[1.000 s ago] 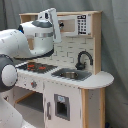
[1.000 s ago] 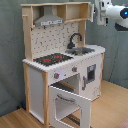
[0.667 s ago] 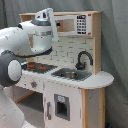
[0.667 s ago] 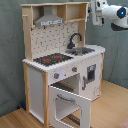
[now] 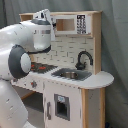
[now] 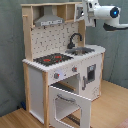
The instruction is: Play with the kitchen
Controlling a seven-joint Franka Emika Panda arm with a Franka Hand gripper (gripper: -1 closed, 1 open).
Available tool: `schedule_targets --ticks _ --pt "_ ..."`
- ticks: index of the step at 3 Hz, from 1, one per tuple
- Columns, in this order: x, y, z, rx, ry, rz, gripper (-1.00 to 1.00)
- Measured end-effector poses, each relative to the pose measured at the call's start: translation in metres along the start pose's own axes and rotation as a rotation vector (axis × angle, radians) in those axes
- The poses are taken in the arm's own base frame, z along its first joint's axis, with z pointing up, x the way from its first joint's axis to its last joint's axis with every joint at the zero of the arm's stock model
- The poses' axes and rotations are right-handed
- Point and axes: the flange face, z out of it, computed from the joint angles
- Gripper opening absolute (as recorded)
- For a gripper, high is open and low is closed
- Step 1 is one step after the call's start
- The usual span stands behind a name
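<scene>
We've got the claw (image 6: 88,11) up by the top shelf of the kitchen (image 6: 60,65), stovetop (image 6: 52,59) and sink (image 6: 84,50) sitting well below it, can't tell if it's open or closed.

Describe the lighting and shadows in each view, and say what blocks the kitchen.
In the first exterior view the light is soft and even, and the arm covers the left part of the kitchen. In the second exterior view the kitchen is blocked only at its top right corner by the arm, evenly lit, with the open oven door in front of a dim cavity.
</scene>
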Motion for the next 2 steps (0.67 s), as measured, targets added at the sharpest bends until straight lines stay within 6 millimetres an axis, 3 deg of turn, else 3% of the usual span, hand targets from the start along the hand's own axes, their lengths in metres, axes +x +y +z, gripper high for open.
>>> schedule_targets --ticks 2 --pt "0.027 -0.012 0.034 0.045 0.032 -0.013 -1.00"
